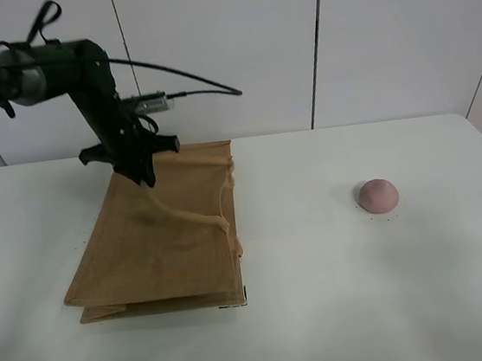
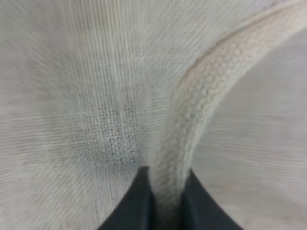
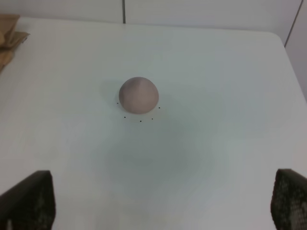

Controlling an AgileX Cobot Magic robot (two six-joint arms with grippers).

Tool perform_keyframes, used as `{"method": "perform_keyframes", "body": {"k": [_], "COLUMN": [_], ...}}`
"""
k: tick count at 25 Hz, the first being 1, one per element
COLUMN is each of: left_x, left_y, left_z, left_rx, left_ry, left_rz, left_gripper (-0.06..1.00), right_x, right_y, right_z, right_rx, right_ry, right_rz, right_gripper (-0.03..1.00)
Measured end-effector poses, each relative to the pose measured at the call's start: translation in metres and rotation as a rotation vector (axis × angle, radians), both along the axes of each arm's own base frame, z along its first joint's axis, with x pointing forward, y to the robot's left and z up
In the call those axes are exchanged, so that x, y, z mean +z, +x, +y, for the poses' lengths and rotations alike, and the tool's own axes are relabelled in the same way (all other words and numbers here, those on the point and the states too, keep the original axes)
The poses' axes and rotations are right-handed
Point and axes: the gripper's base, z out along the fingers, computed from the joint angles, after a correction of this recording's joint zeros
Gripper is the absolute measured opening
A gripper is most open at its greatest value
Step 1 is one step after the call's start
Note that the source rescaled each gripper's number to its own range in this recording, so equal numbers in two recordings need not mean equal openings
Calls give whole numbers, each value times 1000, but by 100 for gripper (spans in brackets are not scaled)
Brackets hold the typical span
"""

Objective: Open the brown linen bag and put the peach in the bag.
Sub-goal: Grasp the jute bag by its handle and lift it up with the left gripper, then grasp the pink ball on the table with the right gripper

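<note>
Currently the left claw [image 2: 165, 194] pinches one handle [image 2: 201, 105] of the bag [image 1: 161, 242], which lies flat on the counter [image 1: 325, 310]. The right claw [image 3: 159, 201] stands wide; the peach [image 3: 138, 95] sits well apart from the bag.

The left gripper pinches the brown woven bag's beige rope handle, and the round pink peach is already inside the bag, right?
No. The round pink peach sits on the white table, apart from the brown woven bag; the exterior high view shows it. The rest is right.
</note>
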Motion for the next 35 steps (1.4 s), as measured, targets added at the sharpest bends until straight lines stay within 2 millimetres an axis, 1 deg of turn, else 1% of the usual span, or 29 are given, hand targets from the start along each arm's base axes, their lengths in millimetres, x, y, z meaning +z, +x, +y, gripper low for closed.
{"method": "perform_keyframes", "body": {"k": [2,5,9,12,16,18,21,23,25,27,29,32,35], "left_x": [34,78,130,159,186,193,194,194,194,194,195,196,196], "left_y": [-4,-15,-35,-51,-68,-72,-73,-73,-73,-74,-74,-75,-75], "left_z": [1,4,10,14,19,20,21,21,21,21,21,21,21], "left_rx": [-16,-30,-37,-44,-54,-58,-61,-61,-62,-61,-65,-67,-67], "left_ry": [-14,-31,-54,-65,-76,-78,-78,-77,-77,-77,-77,-76,-76], "left_rz": [-60,-136,-228,-292,-360,-378,-382,-382,-381,-382,-384,-387,-388], "left_gripper": [1,0,0,0,0,0,0,0,0,0,0,0,0], "right_x": [0,0,0,0,0,0,6,15,22,26,24,11,-11], "right_y": [0,0,0,0,0,2,20,43,70,106,144,206,271], "right_z": [0,0,0,0,0,0,1,2,3,4,6,8,11], "right_rx": [0,0,0,0,0,0,0,-1,-2,-3,-3,-4,-4], "right_ry": [0,0,0,0,0,-1,-4,-8,-11,-15,-19,-25,-30], "right_rz": [0,0,0,0,0,15,101,178,266,367,460,610,743], "right_gripper": [100,100,100,100,100,100,100,100,100,100,100,100,100]}}
